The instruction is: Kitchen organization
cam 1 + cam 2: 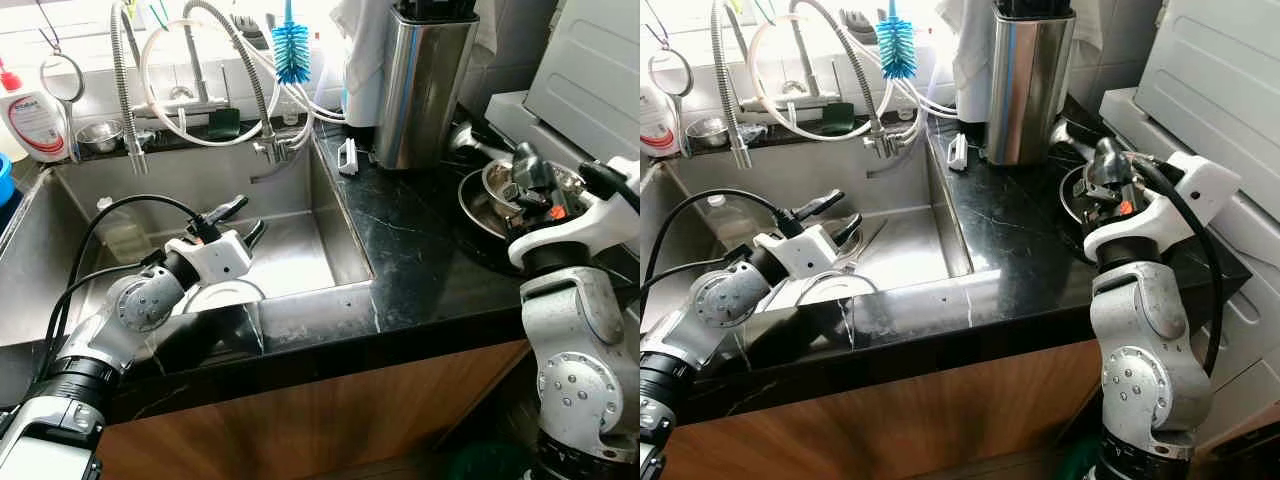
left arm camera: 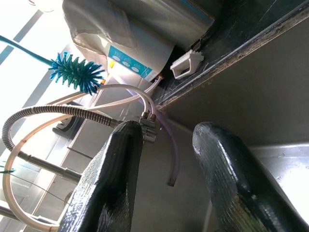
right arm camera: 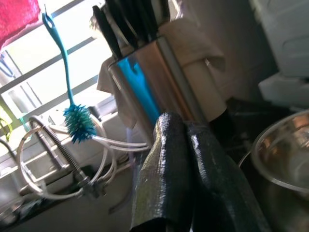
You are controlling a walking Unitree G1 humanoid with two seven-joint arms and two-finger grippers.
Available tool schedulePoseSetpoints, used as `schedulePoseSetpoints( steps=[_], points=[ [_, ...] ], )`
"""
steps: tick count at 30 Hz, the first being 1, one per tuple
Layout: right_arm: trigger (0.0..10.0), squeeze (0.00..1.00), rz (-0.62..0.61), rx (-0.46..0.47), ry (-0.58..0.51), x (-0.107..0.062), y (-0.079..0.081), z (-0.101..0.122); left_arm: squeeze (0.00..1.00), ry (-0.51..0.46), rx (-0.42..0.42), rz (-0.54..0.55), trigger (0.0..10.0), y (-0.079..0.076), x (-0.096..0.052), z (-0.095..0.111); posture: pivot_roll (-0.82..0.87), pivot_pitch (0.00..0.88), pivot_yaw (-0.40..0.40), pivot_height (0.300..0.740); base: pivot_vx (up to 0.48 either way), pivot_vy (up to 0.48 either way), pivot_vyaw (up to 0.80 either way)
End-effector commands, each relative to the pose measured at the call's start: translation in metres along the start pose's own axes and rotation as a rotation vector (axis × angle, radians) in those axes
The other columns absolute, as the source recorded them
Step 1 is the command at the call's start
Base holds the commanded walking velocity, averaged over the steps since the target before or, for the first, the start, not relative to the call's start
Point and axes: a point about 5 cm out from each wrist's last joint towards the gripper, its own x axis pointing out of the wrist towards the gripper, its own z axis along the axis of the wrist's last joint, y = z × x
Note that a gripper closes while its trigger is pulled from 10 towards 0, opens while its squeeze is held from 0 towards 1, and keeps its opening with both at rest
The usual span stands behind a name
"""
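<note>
Head cam: our left gripper hangs inside the stainless steel sink, just above a round white plate in the basin.

L wrist: black fingers parted, nothing held.

R wrist: right gripper pinched closed, empty, well right of sink.

Step, we reckon: right arm working at steel bowls. Next: lift ladle out.

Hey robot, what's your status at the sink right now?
Left end effector open, above the sink by a white plate. Right end effector shut, empty, over steel bowls on the counter. Nothing held.
</note>
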Motion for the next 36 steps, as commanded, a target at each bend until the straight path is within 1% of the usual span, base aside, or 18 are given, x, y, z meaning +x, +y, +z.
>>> schedulePoseSetpoints(
  steps=[1,2,4,6,7,11,12,15,16,17,18,21,22,24,26,28,32,36],
  points=[
    [10.0,0.00,0.033,0.037,0.000,-0.002,0.007,0.004,0.00,0.020,0.023,-0.022,10.0,0.000,-0.001,-0.003,0.03,0.048,0.023,0.740,0.000,0.000,0.00],
    [10.0,0.00,0.033,0.037,0.000,-0.002,0.007,0.004,0.00,0.020,0.023,-0.022,10.0,0.000,-0.001,-0.003,0.03,0.048,0.023,0.740,0.000,0.000,0.00],
    [10.0,0.00,0.064,0.063,0.037,-0.002,0.011,0.000,0.00,0.022,0.025,-0.020,10.0,0.000,-0.001,-0.003,0.03,0.048,0.022,0.740,0.000,0.000,0.00],
    [10.0,0.00,0.078,0.096,0.044,-0.002,0.014,0.001,0.00,0.025,0.026,-0.018,10.0,0.001,-0.001,-0.003,0.03,0.048,0.022,0.740,0.000,0.000,0.00],
    [10.0,0.00,0.078,0.096,0.044,-0.002,0.014,0.001,0.00,0.025,0.026,-0.018,10.0,0.001,-0.001,-0.003,0.03,0.048,0.022,0.740,0.000,0.000,0.00],
    [10.0,0.00,0.111,0.174,0.052,-0.003,0.018,0.004,0.00,0.027,0.030,-0.015,10.0,0.001,-0.001,-0.004,0.03,0.049,0.022,0.740,0.000,0.000,0.00],
    [10.0,0.00,0.132,0.234,0.049,-0.003,0.020,0.005,0.00,0.028,0.031,-0.014,10.0,0.001,0.000,-0.004,0.03,0.049,0.022,0.740,0.000,0.000,0.00],
    [10.0,0.00,0.160,0.302,0.037,-0.004,0.022,0.008,0.00,0.029,0.033,-0.013,10.0,0.001,0.000,-0.004,0.03,0.049,0.021,0.740,0.000,0.000,0.00],
    [10.0,0.00,0.174,0.365,0.031,-0.005,0.023,0.009,0.00,0.029,0.035,-0.015,10.0,0.001,0.000,-0.003,0.03,0.049,0.021,0.740,0.000,0.000,0.00],
    [10.0,0.00,0.174,0.393,0.030,-0.005,0.022,0.009,0.00,0.030,0.036,-0.016,10.0,0.001,0.000,-0.003,0.03,0.049,0.021,0.740,0.000,0.000,0.00],
    [10.0,0.00,0.174,0.393,0.030,-0.005,0.022,0.009,0.00,0.030,0.036,-0.016,10.0,0.001,0.000,-0.003,0.03,0.049,0.021,0.740,0.000,0.000,0.00],
    [10.0,0.00,0.161,0.471,0.053,-0.006,0.018,0.006,0.00,0.029,0.040,-0.019,10.0,0.000,0.001,-0.003,0.03,0.048,0.020,0.740,0.000,0.000,0.00],
    [10.0,0.00,0.136,0.482,0.083,-0.008,0.012,0.001,0.00,0.029,0.042,-0.021,10.0,0.000,0.001,-0.003,0.03,0.048,0.020,0.740,0.000,0.000,0.00],
    [10.0,0.00,0.128,0.471,0.096,-0.009,0.009,-0.001,0.00,0.030,0.043,-0.022,10.0,0.000,0.001,-0.003,0.03,0.048,0.020,0.740,0.000,0.000,0.00],
    [10.0,0.00,0.125,0.483,0.110,-0.009,0.008,-0.003,0.00,0.031,0.044,-0.022,10.0,0.000,0.001,-0.003,0.03,0.048,0.020,0.740,0.000,0.000,0.00],
    [10.0,0.00,0.139,0.502,0.148,-0.013,0.005,-0.007,0.00,0.033,0.046,-0.025,10.0,0.000,0.000,-0.003,0.03,0.049,0.019,0.740,0.000,0.000,0.00],
    [10.0,0.00,0.153,0.494,0.183,-0.016,0.002,-0.010,0.00,0.034,0.047,-0.027,10.0,-0.001,0.000,-0.004,0.03,0.049,0.019,0.740,0.000,0.000,0.00],
    [10.0,0.00,0.206,0.532,0.217,-0.022,0.001,-0.012,0.00,0.033,0.053,-0.032,10.0,-0.001,0.000,-0.004,0.03,0.046,0.019,0.740,0.000,0.000,0.00]
  ],
)
